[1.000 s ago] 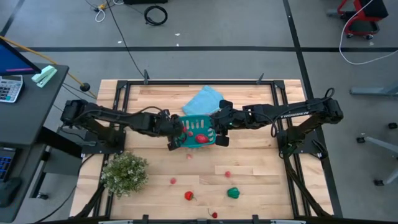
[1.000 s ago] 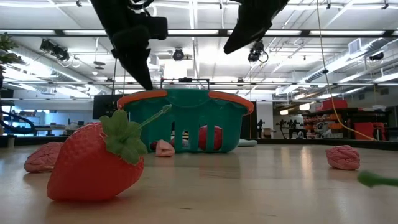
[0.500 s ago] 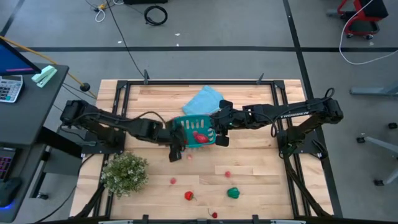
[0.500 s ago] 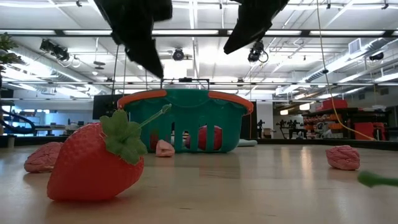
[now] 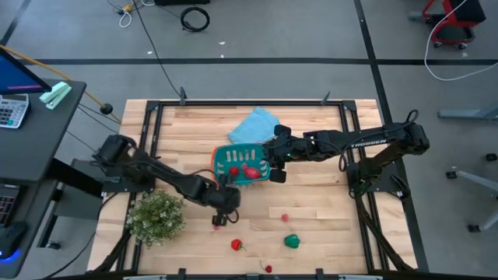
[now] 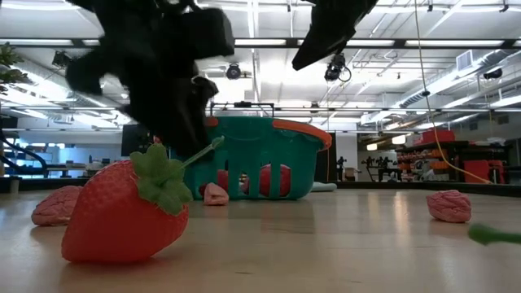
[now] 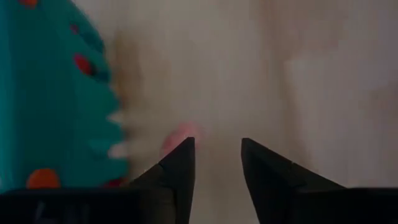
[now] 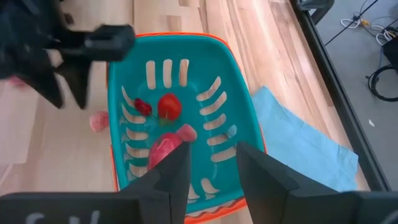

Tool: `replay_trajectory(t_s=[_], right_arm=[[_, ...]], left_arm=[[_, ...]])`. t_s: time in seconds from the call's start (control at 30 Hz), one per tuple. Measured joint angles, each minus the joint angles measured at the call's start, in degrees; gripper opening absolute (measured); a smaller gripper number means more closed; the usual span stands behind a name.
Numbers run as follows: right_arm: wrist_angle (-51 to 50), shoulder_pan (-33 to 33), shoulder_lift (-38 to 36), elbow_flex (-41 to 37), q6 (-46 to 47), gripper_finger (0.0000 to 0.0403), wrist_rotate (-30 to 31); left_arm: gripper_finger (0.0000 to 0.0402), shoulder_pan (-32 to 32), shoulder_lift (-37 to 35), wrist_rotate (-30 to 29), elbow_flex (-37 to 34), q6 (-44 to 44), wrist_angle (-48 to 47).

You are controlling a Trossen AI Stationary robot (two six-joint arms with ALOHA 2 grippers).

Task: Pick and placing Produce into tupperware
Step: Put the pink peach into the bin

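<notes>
The teal basket with an orange rim stands mid-table and holds a few red and pink pieces. My left gripper is open and low over the table, just near of the basket's left end. A small pink piece lies on the wood just ahead of its fingertips. My right gripper is open and hovers above the basket's right end. Loose produce lies nearer the front edge: a strawberry, a green piece and small red pieces.
A bushy potted plant stands at the near left, close to my left arm. A light-blue cloth lies beyond the basket. In the low view a big strawberry and pink pieces lie on the table nearer the front edge than the basket.
My left gripper has left the basket's left end, swinging toward the table's near edge and dropping low beside the small pink piece. The right gripper and the basket have stayed put.
</notes>
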Motion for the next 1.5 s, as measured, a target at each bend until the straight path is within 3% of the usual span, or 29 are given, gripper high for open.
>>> replay_trajectory(t_s=[0.1, 0.5, 1.27, 1.5], right_arm=[[-0.22, 0.00, 0.00, 0.00, 0.12, 0.0138, 0.00], [-0.43, -0.11, 0.00, 0.00, 0.11, 0.0138, 0.00], [-0.44, -0.11, 0.00, 0.00, -0.04, 0.0138, 0.00], [-0.47, -0.11, 0.00, 0.00, -0.04, 0.0138, 0.00]], left_arm=[[0.0154, 0.52, 2.23, -2.69, 0.02, 4.14, 0.95], [0.0196, 3.86, 3.68, -2.37, 0.07, 7.88, 1.90], [0.0173, 4.15, 3.31, 1.20, 0.07, -0.31, 2.04], [0.0176, 3.31, 3.17, 1.08, 4.73, -1.36, -3.92]])
